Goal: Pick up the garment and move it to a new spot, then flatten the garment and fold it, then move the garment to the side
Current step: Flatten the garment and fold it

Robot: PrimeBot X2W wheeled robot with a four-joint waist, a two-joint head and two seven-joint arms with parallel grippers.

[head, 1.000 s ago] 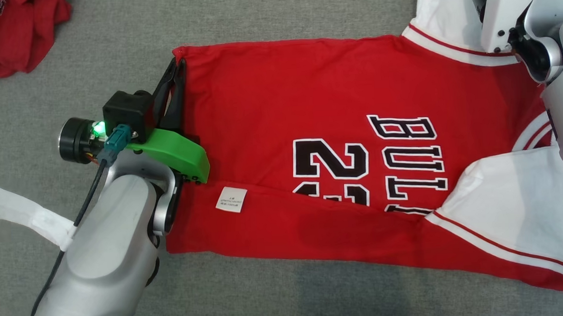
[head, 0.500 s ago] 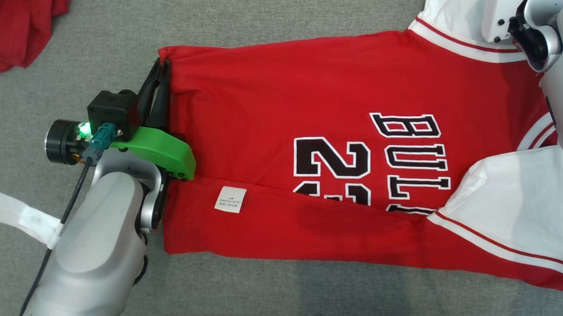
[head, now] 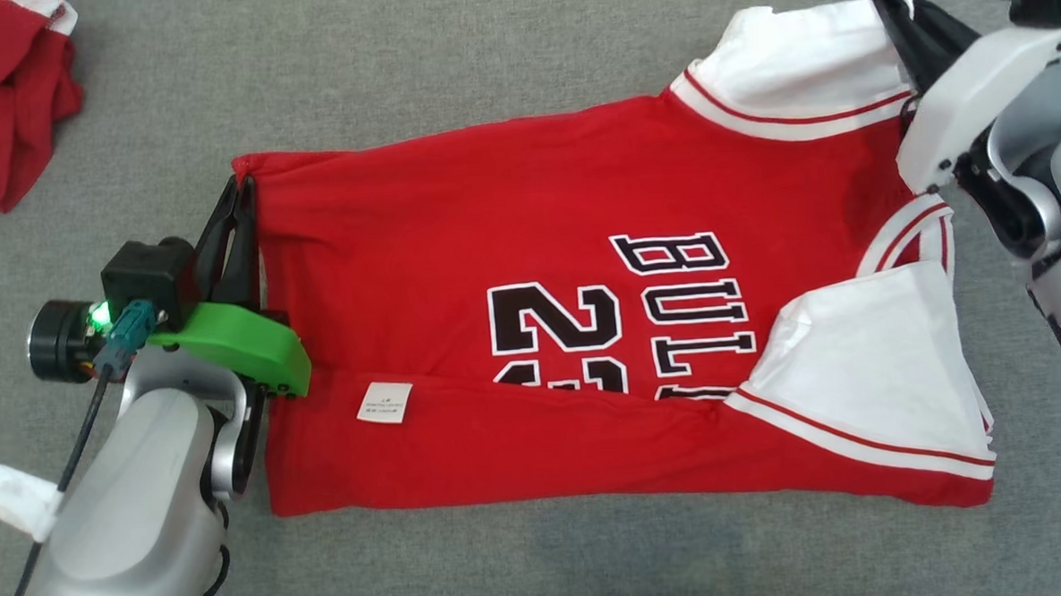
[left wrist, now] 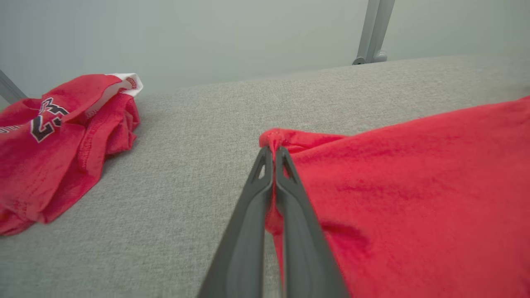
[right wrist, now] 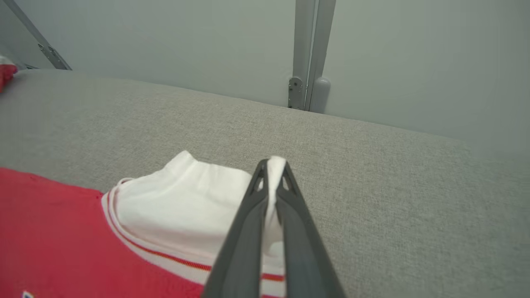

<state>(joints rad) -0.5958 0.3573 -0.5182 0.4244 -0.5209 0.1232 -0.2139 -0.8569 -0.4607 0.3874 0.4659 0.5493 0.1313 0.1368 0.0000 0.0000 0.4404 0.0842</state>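
The garment point(head: 509, 218) is a red jersey with white sleeves and black lettering, lying flat across the grey surface with its near long edge folded over. My left gripper point(head: 241, 181) is shut on the garment's far hem corner, seen pinched between the fingers in the left wrist view point(left wrist: 273, 151). My right gripper point(head: 889, 0) is shut on the far white sleeve point(head: 797, 53). In the right wrist view white cloth point(right wrist: 186, 194) sits squeezed between the closed fingers point(right wrist: 248, 223).
A second red garment point(head: 2, 97) lies bunched at the far left corner of the grey surface point(head: 439, 51). A strip of white tape point(head: 2, 491) is on my left arm's cable. A wall and metal post point(right wrist: 308, 54) stand beyond the far edge.
My right gripper has shut on the white sleeve. The head view has shifted, so the garment sits lower and further left in it; my left gripper stays shut on the hem corner.
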